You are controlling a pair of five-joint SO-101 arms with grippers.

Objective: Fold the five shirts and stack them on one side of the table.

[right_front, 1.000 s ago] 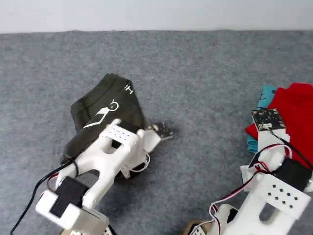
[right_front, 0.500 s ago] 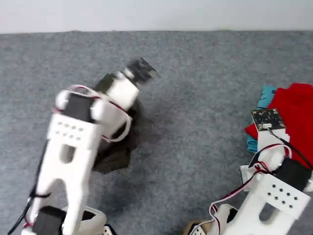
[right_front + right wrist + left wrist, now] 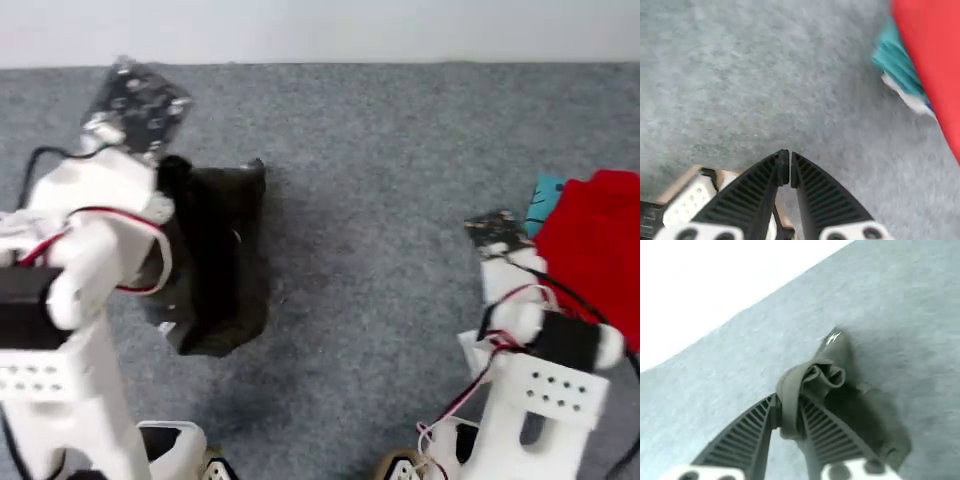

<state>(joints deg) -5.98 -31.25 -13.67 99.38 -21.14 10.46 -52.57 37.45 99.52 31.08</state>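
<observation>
Two arms at the grey table (image 3: 400, 150), and we've got the left gripper (image 3: 789, 407) clamped on a bunched fold of the dark green shirt (image 3: 827, 375). The cloth is pinched between both fingers, and the rest of it trails down toward the table's left side, close beside the left arm (image 3: 90, 230). Over on the right, the right gripper (image 3: 790, 161) hangs above bare table with its fingers pressed together and nothing between them. Just beside it we see the pile at the table's right edge: a red shirt (image 3: 600, 250) lying on top of a teal shirt (image 3: 545, 190).
</observation>
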